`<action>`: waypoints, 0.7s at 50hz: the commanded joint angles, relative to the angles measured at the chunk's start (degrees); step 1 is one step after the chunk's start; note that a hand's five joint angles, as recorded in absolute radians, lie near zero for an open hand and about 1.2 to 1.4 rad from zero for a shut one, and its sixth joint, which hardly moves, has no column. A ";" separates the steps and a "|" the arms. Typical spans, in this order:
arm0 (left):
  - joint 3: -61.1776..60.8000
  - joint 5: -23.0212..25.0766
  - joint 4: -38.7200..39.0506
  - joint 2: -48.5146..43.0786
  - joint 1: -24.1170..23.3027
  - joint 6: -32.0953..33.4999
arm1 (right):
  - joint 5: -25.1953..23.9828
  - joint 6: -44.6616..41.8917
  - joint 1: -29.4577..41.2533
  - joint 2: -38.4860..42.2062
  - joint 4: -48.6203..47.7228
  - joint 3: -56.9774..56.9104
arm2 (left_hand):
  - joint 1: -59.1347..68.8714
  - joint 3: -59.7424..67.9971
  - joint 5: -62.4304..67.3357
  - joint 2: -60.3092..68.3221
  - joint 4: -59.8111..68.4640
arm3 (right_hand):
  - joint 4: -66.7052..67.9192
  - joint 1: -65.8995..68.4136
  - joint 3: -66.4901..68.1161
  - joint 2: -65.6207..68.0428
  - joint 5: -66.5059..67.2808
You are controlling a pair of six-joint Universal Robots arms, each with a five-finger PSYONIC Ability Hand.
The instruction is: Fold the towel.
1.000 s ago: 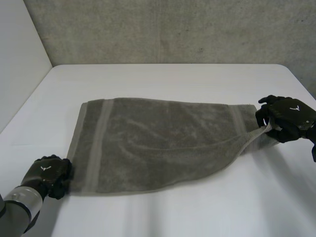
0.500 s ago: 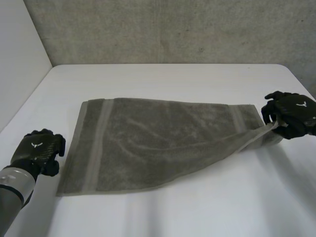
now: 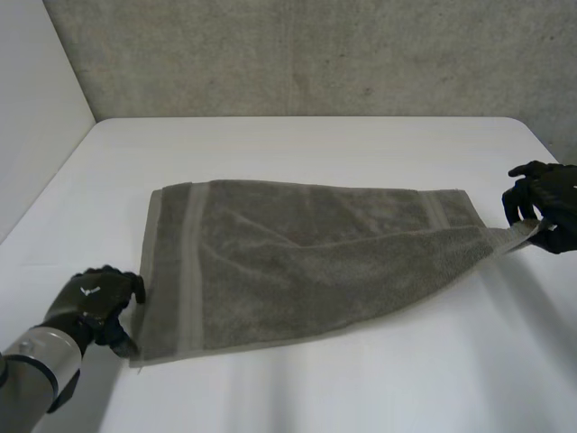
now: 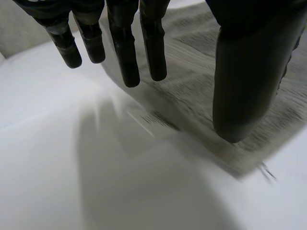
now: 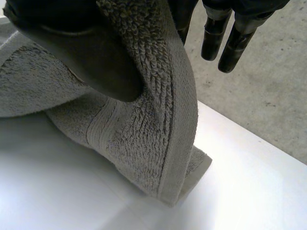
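At the right edge of the table (image 3: 406, 379), right hand (image 3: 554, 195) (image 5: 81, 52) is clamped on the towel (image 3: 297, 262). In the wrist view its thumb presses a bunched corner of terry (image 5: 144, 124) against the fingers, w/ the hemmed edge hanging down and its tip touching the table. That corner is raised off the surface, and a taut ridge runs from it back across the cloth toward the middle.

The left hand (image 3: 93, 305) (image 4: 249, 72) sits at the opposite, near-left corner. Its fingers are straight and spread, thumb apart from them over the towel's edge (image 4: 201, 91), nothing held. Can't tell whether the tips touch the cloth. There's a small white emblem (image 3: 87, 291) on the back of this hand, too small to read.

The towel is grey-olive terry w/ a woven band near each short end. It lies flat elsewhere, approx mid-table. The table is white and smooth. Behind it is a grey concrete wall (image 3: 315, 54), w/ a pale panel (image 3: 36, 108) along the left side.
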 commanded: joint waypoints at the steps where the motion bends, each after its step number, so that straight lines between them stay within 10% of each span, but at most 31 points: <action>1: -1.38 1.00 0.12 -0.47 -2.15 0.11 | 1.40 0.40 0.30 1.41 -0.19 -1.86 | -3.09 -2.46 -0.79 -2.49 -2.88 | -3.42 5.35 -0.37 5.51 4.28; 35: -2.79 1.89 3.98 -2.58 -3.65 4.68 | 1.93 0.05 1.35 3.70 -0.36 -1.16 | 12.39 -2.46 14.68 12.99 -2.88 | -3.42 5.35 -0.37 5.51 4.28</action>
